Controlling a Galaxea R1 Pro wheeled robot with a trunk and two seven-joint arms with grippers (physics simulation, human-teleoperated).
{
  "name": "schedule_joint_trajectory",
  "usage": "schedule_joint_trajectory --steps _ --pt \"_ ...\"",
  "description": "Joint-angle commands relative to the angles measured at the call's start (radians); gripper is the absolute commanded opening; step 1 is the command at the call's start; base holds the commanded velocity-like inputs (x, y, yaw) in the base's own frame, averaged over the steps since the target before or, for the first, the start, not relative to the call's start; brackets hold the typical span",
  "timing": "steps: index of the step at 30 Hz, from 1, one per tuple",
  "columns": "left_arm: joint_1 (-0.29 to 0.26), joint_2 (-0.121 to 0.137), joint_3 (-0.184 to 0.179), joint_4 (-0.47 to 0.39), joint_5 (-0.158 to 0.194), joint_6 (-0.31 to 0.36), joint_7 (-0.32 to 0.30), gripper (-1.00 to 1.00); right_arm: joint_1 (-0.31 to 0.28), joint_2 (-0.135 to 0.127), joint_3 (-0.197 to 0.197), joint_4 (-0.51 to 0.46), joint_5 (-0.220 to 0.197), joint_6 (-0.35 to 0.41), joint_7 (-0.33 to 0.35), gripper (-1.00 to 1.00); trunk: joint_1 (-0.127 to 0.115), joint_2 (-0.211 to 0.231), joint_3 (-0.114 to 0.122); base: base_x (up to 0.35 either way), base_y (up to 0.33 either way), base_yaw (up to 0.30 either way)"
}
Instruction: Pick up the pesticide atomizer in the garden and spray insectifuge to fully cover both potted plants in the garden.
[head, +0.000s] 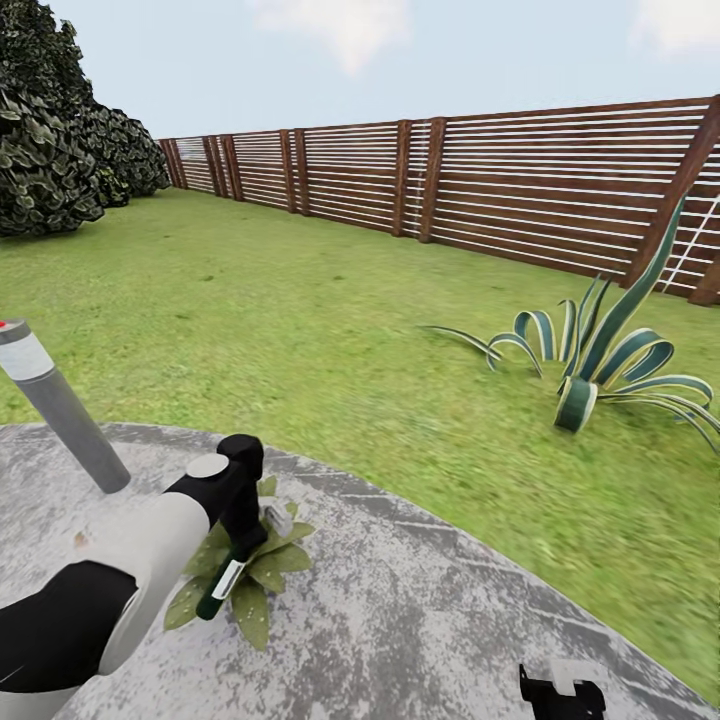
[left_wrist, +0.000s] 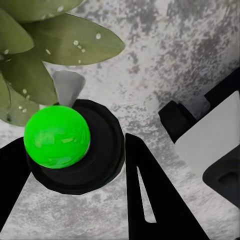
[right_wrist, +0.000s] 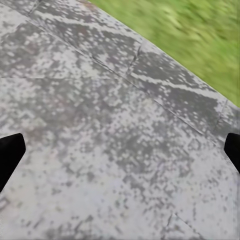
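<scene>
Lawn (head: 300, 330) takes up most of the head view, bounded at the back by a brown slat fence (head: 520, 190), with dark shrubs (head: 60, 130) at far left. A mottled grey paved round (head: 420, 620) fills the foreground, its curved edge meeting the grass; the right wrist view looks down on the same paving (right_wrist: 100, 140) with a strip of grass at one corner. A striped agave (head: 600, 360) stands in the lawn at right, well apart from the round. A grey post (head: 60, 410) with a pale band and a red top rises tilted from the paving at left. The left arm (head: 120, 580) reaches in from lower left over one potted plant (head: 262, 570), a low rosette of olive leaves sitting on the round; the leaves (left_wrist: 55, 45) carry small white specks in the left wrist view. Left gripper (head: 235, 530) is clamped on the atomizer (head: 222, 585), a dark green bottle with a white label, held tilted directly above the rosette (bright green ball (left_wrist: 56, 136) on a black cap (left_wrist: 102, 150) sits between the black fingers (left_wrist: 155, 200)). Right gripper (head: 562, 693) shows at the bottom edge over bare paving, its dark fingertips (right_wrist: 10, 152) spread wide with nothing between them.
</scene>
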Motion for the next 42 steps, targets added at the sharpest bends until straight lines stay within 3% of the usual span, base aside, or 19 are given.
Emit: schedule_joint_trajectory --steps 1,8,17,21,24,30,42 --pt "0.0 0.002 -0.001 -0.001 -0.008 0.011 -0.01 -1.0 -0.001 0.0 -0.006 0.002 0.011 -0.004 -0.006 1.0 0.0 0.0 -0.001 0.0 -0.015 0.0" --pt "0.02 0.047 0.003 0.0 0.002 0.036 -0.01 -1.0 -0.001 0.003 -0.006 0.002 0.011 -0.004 -0.006 1.0 0.0 0.0 -0.001 0.0 -0.003 0.099" --pt "0.03 0.04 0.012 -0.002 0.009 0.117 -0.01 -1.0 -0.001 0.003 -0.006 0.003 0.011 -0.004 -0.006 1.0 0.0 0.0 -0.001 0.0 0.0 0.119" --pt "0.026 0.03 0.089 -0.016 0.009 0.121 -0.01 -1.0 -0.001 0.003 -0.006 0.003 0.011 -0.004 -0.006 1.0 0.0 0.0 -0.001 0.0 0.0 0.001" --pt "0.025 0.02 0.105 -0.017 0.008 0.123 -0.01 -1.0 -0.001 0.003 -0.006 0.002 0.011 -0.004 -0.006 1.0 0.0 0.0 -0.001 0.0 0.0 0.0" --pt "0.032 0.035 0.102 -0.015 0.0 0.122 -0.01 -1.0 -0.001 0.009 -0.005 0.002 0.011 -0.004 -0.005 1.0 0.0 0.0 -0.001 0.0 0.0 0.0" --pt "0.032 0.031 0.1 -0.018 -0.004 0.122 -0.01 -1.0 -0.001 0.009 -0.006 0.003 0.011 -0.004 -0.004 1.0 0.0 0.0 -0.001 0.028 -0.122 0.049"
